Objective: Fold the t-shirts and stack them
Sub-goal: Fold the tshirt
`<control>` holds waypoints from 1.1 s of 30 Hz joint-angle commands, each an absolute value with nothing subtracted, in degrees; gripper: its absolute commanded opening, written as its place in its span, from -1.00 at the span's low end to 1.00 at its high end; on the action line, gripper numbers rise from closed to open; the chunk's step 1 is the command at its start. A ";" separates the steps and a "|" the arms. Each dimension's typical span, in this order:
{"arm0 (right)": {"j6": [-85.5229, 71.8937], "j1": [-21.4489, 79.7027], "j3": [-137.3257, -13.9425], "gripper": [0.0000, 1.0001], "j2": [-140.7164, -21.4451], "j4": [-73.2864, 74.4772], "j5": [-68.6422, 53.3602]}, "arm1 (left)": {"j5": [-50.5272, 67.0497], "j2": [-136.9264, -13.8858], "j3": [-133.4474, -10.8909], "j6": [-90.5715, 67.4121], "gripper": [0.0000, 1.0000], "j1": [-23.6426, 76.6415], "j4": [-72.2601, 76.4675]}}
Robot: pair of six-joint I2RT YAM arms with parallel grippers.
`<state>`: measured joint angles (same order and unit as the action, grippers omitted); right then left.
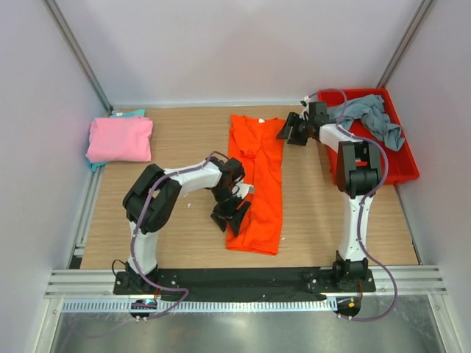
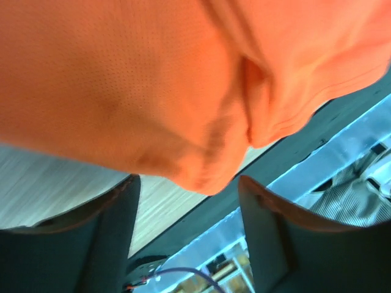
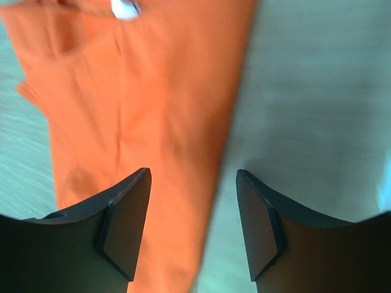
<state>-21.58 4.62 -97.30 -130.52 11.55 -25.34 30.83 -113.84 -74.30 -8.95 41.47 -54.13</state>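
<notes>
— Where does it stand?
— On the tabletop [image 1: 316, 213] the orange t-shirt [image 1: 257, 176] lies as a long narrow strip. The pink t-shirt [image 1: 120, 140] sits folded at the far left. I judge the end-to-end fold comes next.
— And your hands?
— My left hand [image 1: 232, 213] is at the strip's near left edge, my right hand [image 1: 293, 131] over its far right corner. Both gape wide, holding nothing. Each must pinch a corner first.

Wood desk [image 1: 184, 140]: orange shirt [image 1: 257, 169] in the mid, a long narrow strip running near-to-far. Far L corner: teal shirt [image 1: 135, 113], mostly hidden under a folded pink shirt [image 1: 120, 140]. Far R: red bin [image 1: 403, 165] by the desk edge.
</notes>
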 commanded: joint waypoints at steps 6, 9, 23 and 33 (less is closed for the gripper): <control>-25.48 3.51 -69.11 0.30 -100.31 11.60 -16.87 | 18.92 -96.78 -71.05 -12.98 0.57 40.87 -49.15; -30.22 3.43 -58.39 0.30 -93.88 12.48 -22.47 | 20.03 -91.52 -63.67 -19.13 0.54 39.47 -41.42; -39.98 6.85 -29.65 0.23 -77.54 26.27 -32.08 | 22.94 -94.92 -54.94 -28.65 0.36 35.51 -30.15; -43.06 18.98 -30.06 0.18 -71.54 36.22 -29.09 | 28.30 -94.57 -50.36 -31.11 0.19 35.51 -26.64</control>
